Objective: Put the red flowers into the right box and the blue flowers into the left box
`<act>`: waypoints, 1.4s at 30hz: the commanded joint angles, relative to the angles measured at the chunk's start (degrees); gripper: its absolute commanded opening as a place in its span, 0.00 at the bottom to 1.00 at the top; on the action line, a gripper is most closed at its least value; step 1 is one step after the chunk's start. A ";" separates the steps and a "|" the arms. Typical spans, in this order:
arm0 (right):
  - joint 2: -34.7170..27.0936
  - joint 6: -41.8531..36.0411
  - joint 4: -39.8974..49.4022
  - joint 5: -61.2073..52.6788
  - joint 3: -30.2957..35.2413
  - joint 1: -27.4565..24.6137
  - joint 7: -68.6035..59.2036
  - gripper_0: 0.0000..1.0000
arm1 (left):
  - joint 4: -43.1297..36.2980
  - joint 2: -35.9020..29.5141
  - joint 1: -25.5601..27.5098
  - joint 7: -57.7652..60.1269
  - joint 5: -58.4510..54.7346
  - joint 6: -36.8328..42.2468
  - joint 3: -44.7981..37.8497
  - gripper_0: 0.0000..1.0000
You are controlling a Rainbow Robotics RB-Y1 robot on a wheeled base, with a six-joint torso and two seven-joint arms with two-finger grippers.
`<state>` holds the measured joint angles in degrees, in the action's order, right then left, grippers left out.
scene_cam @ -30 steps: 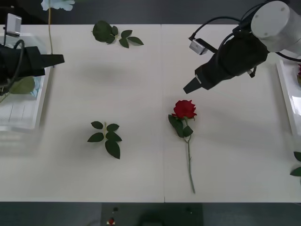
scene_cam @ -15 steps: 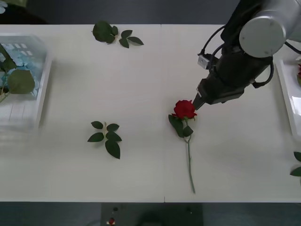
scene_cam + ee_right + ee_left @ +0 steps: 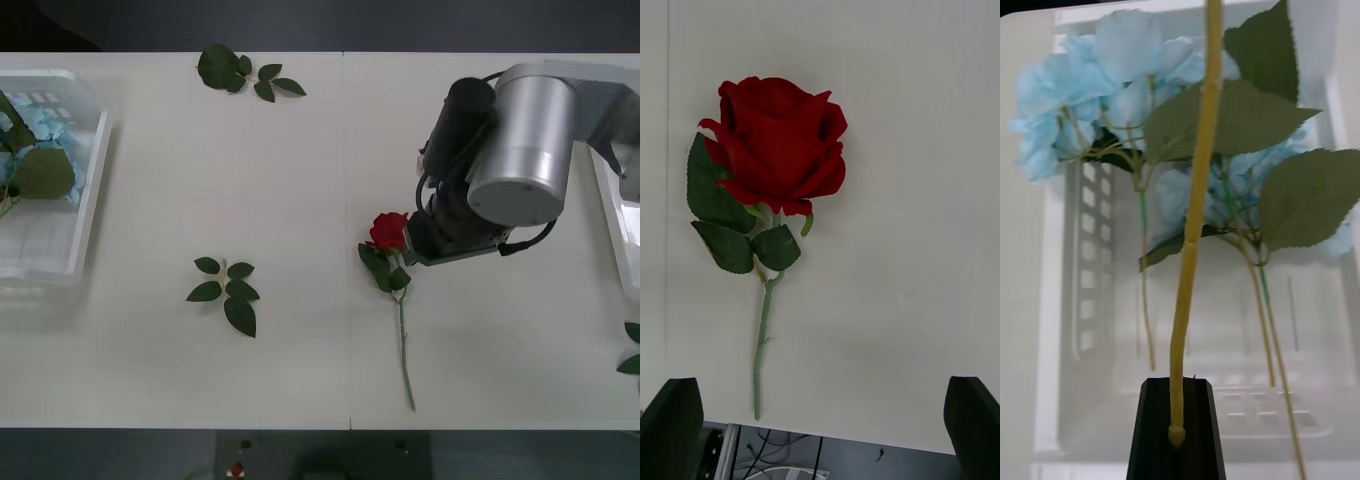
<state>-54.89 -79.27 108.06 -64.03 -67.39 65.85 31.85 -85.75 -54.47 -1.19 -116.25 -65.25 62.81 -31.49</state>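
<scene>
- We see the right gripper low over the white table, black fingers spread wide, nothing held.
- A deep-red rose bloom on a thin green stem lies flat on the table, just beside that arm.
- The left gripper is clamped on a yellowish stem above the translucent white left tray, where pale-blue flower clusters lie.

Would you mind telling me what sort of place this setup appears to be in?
Probably a robotics lab test bench, not a flower shop: a bare white table holds a red rose that looks artificial and loose leaf sprigs, with a white plastic tray of blue flowers at its left edge.
</scene>
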 commanded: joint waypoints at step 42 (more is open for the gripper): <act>14.72 19.94 -17.00 24.92 -3.36 -13.20 -8.29 0.45 | -2.85 -3.19 -9.19 -21.38 -50.94 6.18 22.35 0.81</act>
<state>-40.60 -59.46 90.59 -39.47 -70.91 52.02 21.37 -85.06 -54.68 -9.26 -133.07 -114.18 71.61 -12.64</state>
